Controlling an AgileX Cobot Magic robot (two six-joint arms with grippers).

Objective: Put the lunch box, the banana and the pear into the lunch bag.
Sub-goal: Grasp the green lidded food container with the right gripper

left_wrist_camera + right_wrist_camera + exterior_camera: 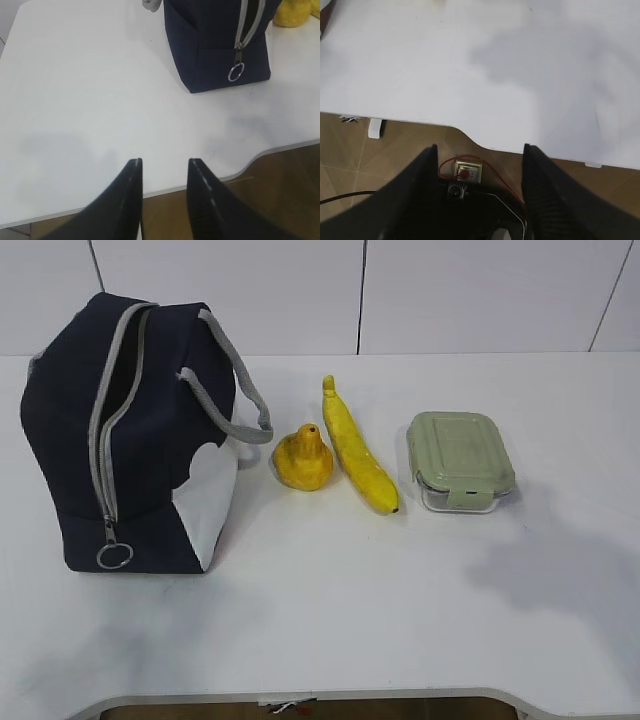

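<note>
The navy lunch bag stands at the left of the white table, zipper partly open, ring pull low at the front. The pear, the banana and the lunch box with its sage-green lid lie in a row to its right. Neither gripper shows in the exterior view. In the left wrist view my left gripper is open and empty over the table's front edge, well short of the bag. My right gripper is open and empty over the front edge; no task object shows there.
The table's front edge has a curved cut-out. A tiled wall stands behind the table. Below the edge in the right wrist view a small box with a red button and a red wire sit over the brown floor.
</note>
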